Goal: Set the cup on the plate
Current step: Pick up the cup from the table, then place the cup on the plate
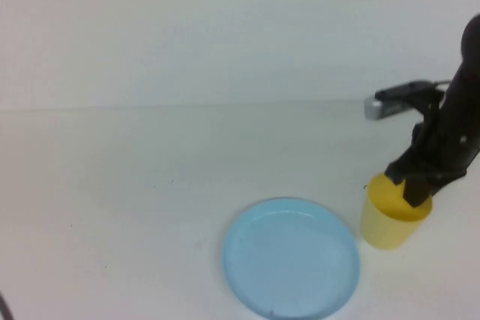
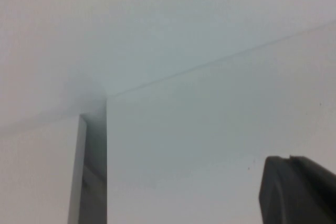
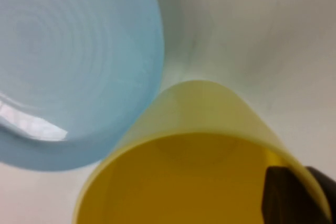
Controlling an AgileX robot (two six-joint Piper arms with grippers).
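1. My right gripper (image 1: 411, 189): fingers at the cup's rim on its right-hand side, one finger (image 3: 294, 195) showing inside the mouth. They look pinched onto the wall, though the grip seems only just made, so I count it as probable rather than proven.
2. The cup (image 1: 390, 219): yellow, upright, mouth up, long axis vertical. It is just above the table (image 1: 135, 185), not on the plate. It sits directly under my right fingers, so no reach remains, only the carry.
3. The plate (image 1: 291, 258): light blue, round, bare. From the cup it lies at roughly 8 o'clock in the high view, just beside it, rims near but apparently apart.
4. Relation that governs the coming move, by my judgement: carry the cup a short way toward 8 o'clock, clearing the plate's raised rim, then set it down upright.
5. My left gripper (image 2: 299, 190): fingers together, holding nothing, still moving, off the high view, well away from both items. My right arm is plainly the nearer.
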